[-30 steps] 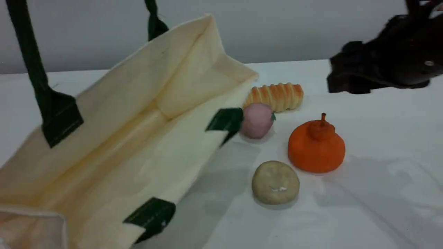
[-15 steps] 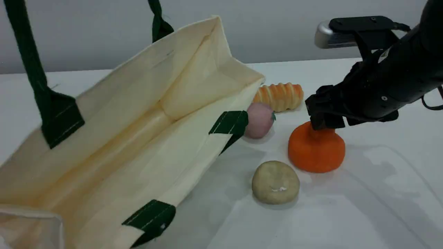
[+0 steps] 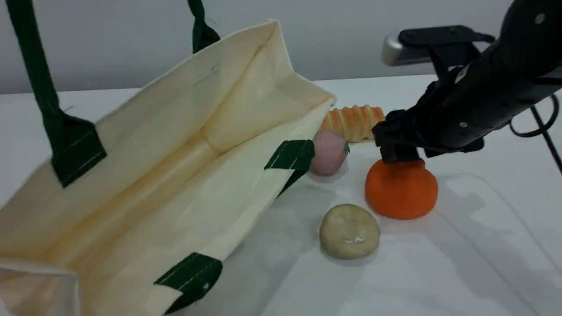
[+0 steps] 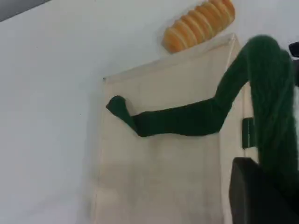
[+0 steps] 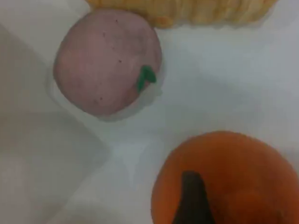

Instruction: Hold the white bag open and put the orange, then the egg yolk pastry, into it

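The white bag (image 3: pixel 184 145) lies tilted with its mouth open toward me, one dark green handle (image 3: pixel 39 87) pulled taut up out of the scene view. My left gripper is out of the scene view. In the left wrist view its dark fingertip (image 4: pixel 254 196) sits beside the green strap (image 4: pixel 187 119), shut on it. The orange (image 3: pixel 401 191) rests on the table right of the bag. My right gripper (image 3: pixel 397 153) is open, directly over the orange's top and hiding the stem. The egg yolk pastry (image 3: pixel 349 231) lies in front of the orange, untouched.
A pink fruit (image 3: pixel 327 152) with a green leaf sits against the bag's rim, left of the orange. Behind them lies a golden striped bread roll (image 3: pixel 353 120). The white table (image 3: pixel 461 263) stretches right and forward of the food.
The right arm has swung in from the upper right and come down over the orange's top. The bag, the orange and the pastry have stayed in place.
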`<state>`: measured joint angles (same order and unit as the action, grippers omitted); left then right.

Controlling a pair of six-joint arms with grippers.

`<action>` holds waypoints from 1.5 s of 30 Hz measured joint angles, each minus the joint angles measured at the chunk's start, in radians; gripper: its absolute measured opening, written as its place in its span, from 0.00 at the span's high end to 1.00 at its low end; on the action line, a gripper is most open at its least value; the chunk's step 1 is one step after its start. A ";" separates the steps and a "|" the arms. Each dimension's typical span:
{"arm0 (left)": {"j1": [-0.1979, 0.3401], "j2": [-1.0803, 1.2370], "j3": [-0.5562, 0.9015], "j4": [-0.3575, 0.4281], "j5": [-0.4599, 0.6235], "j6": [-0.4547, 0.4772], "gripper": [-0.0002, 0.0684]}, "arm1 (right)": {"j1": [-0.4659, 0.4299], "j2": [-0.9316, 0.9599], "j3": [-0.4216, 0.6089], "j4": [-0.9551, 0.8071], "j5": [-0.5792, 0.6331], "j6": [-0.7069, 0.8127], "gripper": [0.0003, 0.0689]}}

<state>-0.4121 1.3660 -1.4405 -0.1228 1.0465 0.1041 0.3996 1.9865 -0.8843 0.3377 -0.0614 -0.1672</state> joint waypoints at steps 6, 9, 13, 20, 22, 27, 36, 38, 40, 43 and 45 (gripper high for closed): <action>0.000 0.000 0.000 0.000 0.000 0.000 0.88 | 0.000 0.069 -0.013 -0.004 -0.017 0.000 0.39; 0.000 0.000 0.000 0.000 0.000 0.000 0.88 | 0.000 0.072 -0.013 -0.004 -0.017 0.000 0.57; 0.000 0.000 0.000 0.000 0.000 0.000 0.88 | 0.000 0.070 -0.013 -0.004 -0.015 0.000 0.89; 0.000 0.013 0.001 -0.001 0.001 0.010 0.88 | -0.001 -0.028 -0.011 -0.058 0.171 -0.042 0.94; 0.000 0.023 0.001 -0.004 0.001 0.011 0.88 | -0.001 -0.085 -0.008 -0.081 0.271 -0.044 0.94; 0.000 0.037 0.001 -0.003 0.000 0.018 0.88 | -0.001 -0.255 -0.009 -0.083 0.398 -0.044 0.94; 0.000 0.038 0.001 -0.008 -0.010 0.022 0.88 | 0.003 -0.558 -0.009 0.091 0.609 -0.116 0.94; 0.000 0.038 0.001 -0.010 -0.017 0.022 0.88 | 0.026 -0.599 -0.009 0.165 0.613 -0.181 0.94; 0.000 0.038 0.001 -0.010 -0.032 0.022 0.88 | 0.064 -0.618 -0.010 0.266 0.609 -0.262 0.94; 0.000 0.038 -0.013 -0.022 -0.040 0.022 0.88 | 0.131 -0.606 -0.010 0.399 0.581 -0.369 0.94; 0.000 0.038 -0.034 -0.036 -0.029 0.022 0.88 | 0.188 -0.595 -0.010 0.472 0.544 -0.422 0.94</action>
<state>-0.4121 1.4036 -1.4745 -0.1589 1.0171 0.1260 0.5876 1.3911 -0.8940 0.8100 0.4825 -0.5894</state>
